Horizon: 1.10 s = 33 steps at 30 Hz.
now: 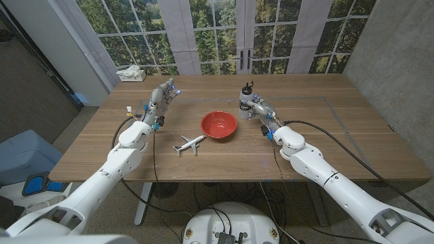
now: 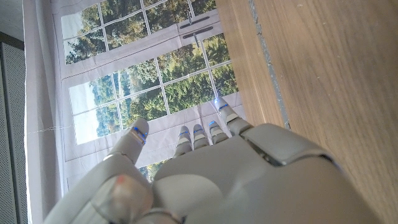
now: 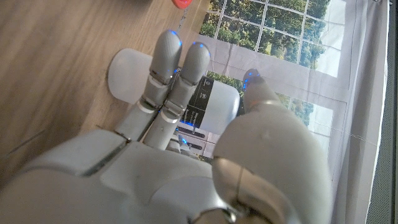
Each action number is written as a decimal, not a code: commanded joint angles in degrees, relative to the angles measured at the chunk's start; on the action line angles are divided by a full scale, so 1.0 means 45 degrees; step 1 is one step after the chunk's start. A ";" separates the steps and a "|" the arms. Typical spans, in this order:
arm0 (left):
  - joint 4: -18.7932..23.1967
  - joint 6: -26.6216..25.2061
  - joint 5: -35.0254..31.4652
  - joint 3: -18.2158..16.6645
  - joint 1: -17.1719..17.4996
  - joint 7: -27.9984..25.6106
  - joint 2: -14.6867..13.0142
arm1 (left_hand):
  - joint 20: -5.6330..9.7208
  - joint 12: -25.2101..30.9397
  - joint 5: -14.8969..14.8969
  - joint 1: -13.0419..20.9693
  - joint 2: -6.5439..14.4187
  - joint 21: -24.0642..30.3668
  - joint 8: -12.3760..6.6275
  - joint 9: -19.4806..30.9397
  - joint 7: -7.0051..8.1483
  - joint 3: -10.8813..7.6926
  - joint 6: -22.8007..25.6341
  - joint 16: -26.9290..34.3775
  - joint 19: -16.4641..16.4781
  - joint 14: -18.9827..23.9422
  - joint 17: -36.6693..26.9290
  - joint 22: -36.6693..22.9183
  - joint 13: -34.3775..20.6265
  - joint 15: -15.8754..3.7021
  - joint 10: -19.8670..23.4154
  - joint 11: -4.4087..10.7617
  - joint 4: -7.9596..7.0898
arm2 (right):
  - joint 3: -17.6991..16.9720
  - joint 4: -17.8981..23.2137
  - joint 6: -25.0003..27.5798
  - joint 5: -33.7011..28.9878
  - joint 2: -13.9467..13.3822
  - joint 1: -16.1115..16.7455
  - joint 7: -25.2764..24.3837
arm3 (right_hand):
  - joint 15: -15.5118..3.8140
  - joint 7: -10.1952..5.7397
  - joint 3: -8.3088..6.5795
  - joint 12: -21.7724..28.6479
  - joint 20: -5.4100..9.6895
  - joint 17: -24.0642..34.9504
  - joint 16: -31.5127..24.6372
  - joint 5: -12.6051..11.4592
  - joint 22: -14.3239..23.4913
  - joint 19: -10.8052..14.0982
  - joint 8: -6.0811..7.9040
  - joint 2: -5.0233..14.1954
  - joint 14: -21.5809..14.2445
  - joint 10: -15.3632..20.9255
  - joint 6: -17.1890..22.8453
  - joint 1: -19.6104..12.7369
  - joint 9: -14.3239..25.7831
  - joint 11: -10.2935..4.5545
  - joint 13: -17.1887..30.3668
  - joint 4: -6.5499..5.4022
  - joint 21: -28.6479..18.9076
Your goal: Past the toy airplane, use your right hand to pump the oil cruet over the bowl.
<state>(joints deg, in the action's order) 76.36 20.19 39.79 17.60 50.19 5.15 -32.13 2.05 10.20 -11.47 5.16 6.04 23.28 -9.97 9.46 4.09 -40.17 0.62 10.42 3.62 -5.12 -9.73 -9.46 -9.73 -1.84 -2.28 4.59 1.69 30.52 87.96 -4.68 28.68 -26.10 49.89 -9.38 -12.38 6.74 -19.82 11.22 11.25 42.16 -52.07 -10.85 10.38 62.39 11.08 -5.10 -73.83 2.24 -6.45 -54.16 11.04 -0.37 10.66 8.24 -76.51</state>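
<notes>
The cruet (image 1: 247, 102) stood upright on the wooden bench (image 1: 339, 135), past the red bowl (image 1: 219, 125) and off to its right, with its dark pump top pointing up. The right hand (image 1: 261, 110) was at the cruet's near right side. In the right wrist view its fingers (image 3: 166, 65) reached along one side of the pale cruet (image 3: 214, 106) and the thumb along the other, so the bottle sat between them, but whether they pressed on it could not be told from the pictures. A red sliver of the bowl (image 3: 181, 3) showed at that view's edge.

The bowl sat near the middle of the bench, apart from the cruet. The toy plane (image 1: 188, 143), white, lay on the bench just in front of the bowl and a little to its left, not touching it.

The left hand (image 1: 160, 102) was over the left part of the bench, well apart from the bowl and plane. Its fingers (image 2: 194, 138) were stretched out and slightly apart, holding nothing. A small white box (image 1: 131, 74) lay at the far left corner of the bench.
</notes>
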 commanded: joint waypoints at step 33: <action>-0.0571 0.0009 0.0013 0.0071 -0.0517 0.0323 0.0108 | 0.0517 0.0112 -0.0069 -0.0071 0.0608 -0.0131 -0.0114 0.0073 0.0075 -0.0015 0.0133 -0.0022 0.0407 -0.0076 -0.0032 -0.0068 -0.0052 -0.0819 -0.0086 0.0026 0.0022 | 0.0591 -0.2360 -0.0366 -0.0979 0.1466 -0.1118 -0.0775 | -0.0008 -0.1574 0.0398 0.0496 0.0223 0.0655 -0.0093 -0.0153 0.0048 0.0167 0.0688 0.0143 -0.0690 0.1771 0.2105 -0.1129 0.0126 -0.1040 0.0086 0.0076 -0.0303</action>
<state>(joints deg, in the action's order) 74.14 20.76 40.07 17.55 48.48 6.39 -31.80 2.05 10.20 -11.47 5.15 6.04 22.86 -10.19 9.46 4.11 -40.17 0.63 10.42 4.85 -5.12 -9.73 -9.46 -9.73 -1.84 -2.28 4.59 1.69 33.23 81.27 -2.67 24.42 -21.49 45.34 -12.89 -12.49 0.78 -18.19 12.62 11.25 42.88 -51.22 -11.30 10.39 62.40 12.99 -4.77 -76.00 7.42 -0.78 -57.52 11.35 -4.41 10.75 8.45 -77.04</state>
